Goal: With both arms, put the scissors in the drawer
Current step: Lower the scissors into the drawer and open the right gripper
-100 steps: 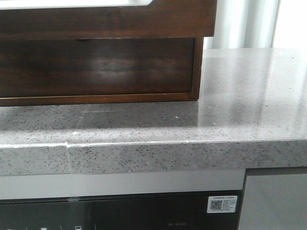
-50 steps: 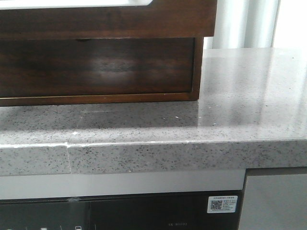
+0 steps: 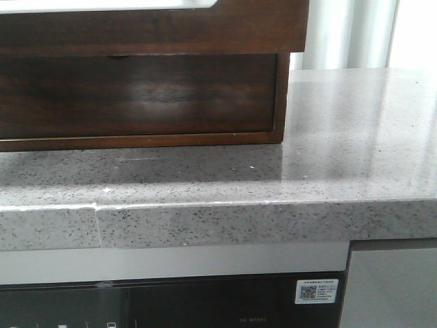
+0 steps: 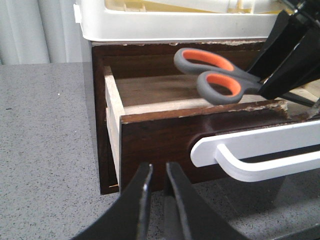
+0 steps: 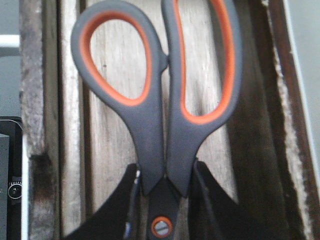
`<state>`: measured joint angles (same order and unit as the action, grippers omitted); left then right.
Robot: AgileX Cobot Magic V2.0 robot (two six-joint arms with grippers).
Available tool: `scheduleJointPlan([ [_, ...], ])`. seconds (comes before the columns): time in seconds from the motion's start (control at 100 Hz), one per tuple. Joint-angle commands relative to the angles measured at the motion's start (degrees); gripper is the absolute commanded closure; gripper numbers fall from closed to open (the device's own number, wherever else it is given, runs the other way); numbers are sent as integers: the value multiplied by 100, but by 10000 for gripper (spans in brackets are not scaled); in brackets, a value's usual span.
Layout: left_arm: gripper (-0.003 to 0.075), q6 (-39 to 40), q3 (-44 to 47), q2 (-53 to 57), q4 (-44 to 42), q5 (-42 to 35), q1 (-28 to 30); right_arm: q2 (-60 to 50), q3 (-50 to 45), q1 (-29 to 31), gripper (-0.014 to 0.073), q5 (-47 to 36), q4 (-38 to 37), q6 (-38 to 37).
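While my right gripper (image 5: 162, 192) grips the scissors (image 4: 215, 75) above the open drawer (image 4: 165, 145), nothing visibly shifts in front view; release comes next, I judge. My left gripper (image 4: 156, 187) hangs nearly closed, empty.

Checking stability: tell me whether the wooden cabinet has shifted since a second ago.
No; the wooden cabinet keeps its corner at the same countertop spot.
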<state>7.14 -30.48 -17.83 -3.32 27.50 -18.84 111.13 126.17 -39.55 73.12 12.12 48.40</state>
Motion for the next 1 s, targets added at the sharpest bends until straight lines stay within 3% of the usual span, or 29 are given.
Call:
scheduleJointPlan([
  [0.0,716,0,-210,-57,44,-437,-22,-274,141,23,717,112,61,44],
  [0.11,716,0,-210,-57,44,-437,-22,-274,141,23,680,112,61,44],
  [0.28,716,0,-210,-57,44,-437,-22,-274,141,23,419,112,61,44],
  [0.38,716,0,-210,-57,44,-437,-22,-274,141,35,353,112,61,44],
  [0.76,716,0,-210,-57,44,-426,-22,-458,152,45,368,100,-261,-30],
  [0.83,716,0,-210,-57,44,-426,-22,-670,152,45,431,39,-335,-69],
  [0.99,716,0,-210,-57,44,-426,-22,-1320,152,45,667,-182,-334,-403],
])
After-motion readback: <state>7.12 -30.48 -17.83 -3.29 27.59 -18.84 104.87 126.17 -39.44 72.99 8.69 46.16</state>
